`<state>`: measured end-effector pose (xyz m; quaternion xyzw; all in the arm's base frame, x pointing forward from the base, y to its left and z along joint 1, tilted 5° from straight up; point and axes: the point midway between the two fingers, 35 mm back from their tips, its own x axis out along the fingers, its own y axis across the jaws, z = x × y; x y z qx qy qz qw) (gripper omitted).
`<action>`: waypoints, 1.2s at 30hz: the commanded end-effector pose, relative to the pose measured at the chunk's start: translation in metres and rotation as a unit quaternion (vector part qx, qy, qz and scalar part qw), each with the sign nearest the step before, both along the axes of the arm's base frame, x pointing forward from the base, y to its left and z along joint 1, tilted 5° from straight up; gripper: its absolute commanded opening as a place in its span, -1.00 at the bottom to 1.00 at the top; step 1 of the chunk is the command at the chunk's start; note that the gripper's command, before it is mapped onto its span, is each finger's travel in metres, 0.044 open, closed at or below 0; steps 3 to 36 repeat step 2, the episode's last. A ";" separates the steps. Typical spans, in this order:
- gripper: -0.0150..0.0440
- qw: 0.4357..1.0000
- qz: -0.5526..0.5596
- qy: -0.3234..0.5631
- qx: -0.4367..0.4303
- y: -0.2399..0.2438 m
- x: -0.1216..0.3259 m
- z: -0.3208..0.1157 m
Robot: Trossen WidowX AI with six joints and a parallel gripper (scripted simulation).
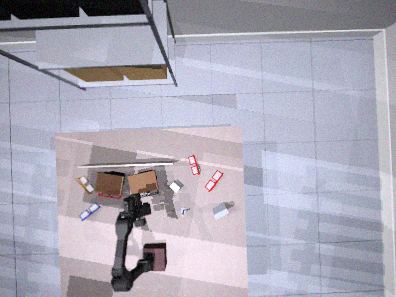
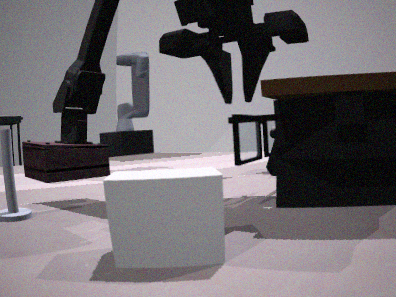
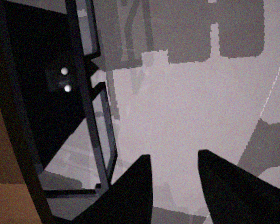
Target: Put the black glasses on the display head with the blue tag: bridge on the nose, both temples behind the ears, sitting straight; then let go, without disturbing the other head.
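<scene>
The black glasses [image 2: 248, 140] [image 3: 103, 131] are at the front of the right-hand head [image 1: 143, 180] [image 2: 335, 149]. In the wrist view the nose shows at the bridge between the lenses, and one temple runs back along the head. Whether the temples sit behind the ears, and whether the glasses are straight, I cannot tell. My gripper [image 2: 239, 101] [image 3: 174, 161] is partly open with nothing between its fingers, above and in front of the glasses. The other head [image 1: 110, 183] stands to the left with red glasses [image 1: 109, 196]. The blue tag is not visible.
A white box [image 1: 175, 186] [image 2: 165, 221] stands right of the heads, and a grey box [image 1: 220, 211] farther right. A small stand [image 1: 185, 210] [image 2: 9, 179] is nearby. Two red pairs, a yellow pair [image 1: 85, 184] and a blue pair [image 1: 90, 211] lie around. A long thin panel [image 1: 125, 165] is behind the heads.
</scene>
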<state>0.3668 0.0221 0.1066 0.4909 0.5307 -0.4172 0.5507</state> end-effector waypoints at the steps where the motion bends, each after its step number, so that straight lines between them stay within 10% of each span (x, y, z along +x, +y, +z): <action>1: -0.13 1.000 0.002 -0.001 0.001 -0.003 -0.015 0.006; 36: -0.13 1.000 0.002 -0.001 0.001 -0.003 -0.016 0.006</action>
